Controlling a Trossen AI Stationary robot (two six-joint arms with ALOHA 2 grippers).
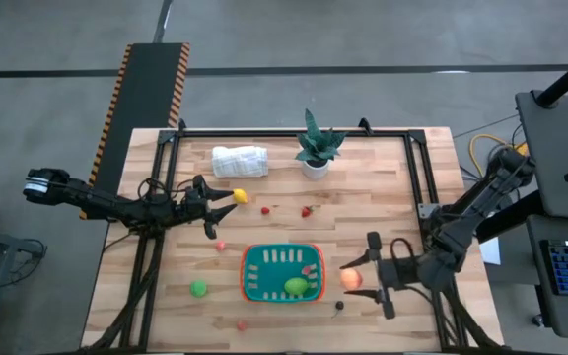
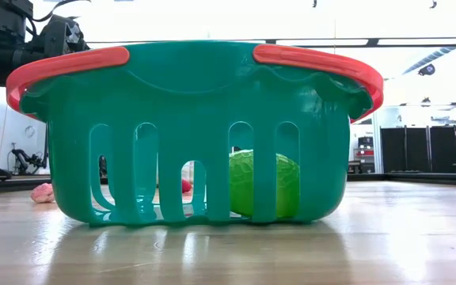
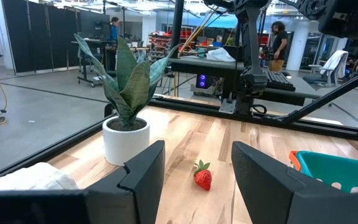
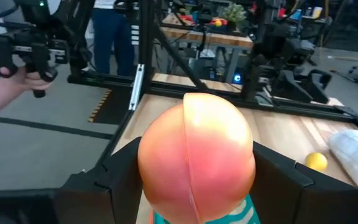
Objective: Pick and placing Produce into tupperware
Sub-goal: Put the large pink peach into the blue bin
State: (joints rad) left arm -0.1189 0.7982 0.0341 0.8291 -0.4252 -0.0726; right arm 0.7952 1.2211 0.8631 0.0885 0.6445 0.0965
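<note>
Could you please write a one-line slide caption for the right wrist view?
Right gripper holds an orange-pink peach above the teal tupperware, a yellow lemon beyond.

The right gripper [image 4: 194, 186] has its jaws closed on an orange-pink toy peach [image 4: 196, 157] above the tabletop [image 4: 291, 134]; a yellow lemon [image 4: 316, 161] lies beside a white cloth [image 4: 356, 149].

Robotics lab, equipment racks [image 3: 42, 37], workbenches [image 4: 219, 34]
</note>
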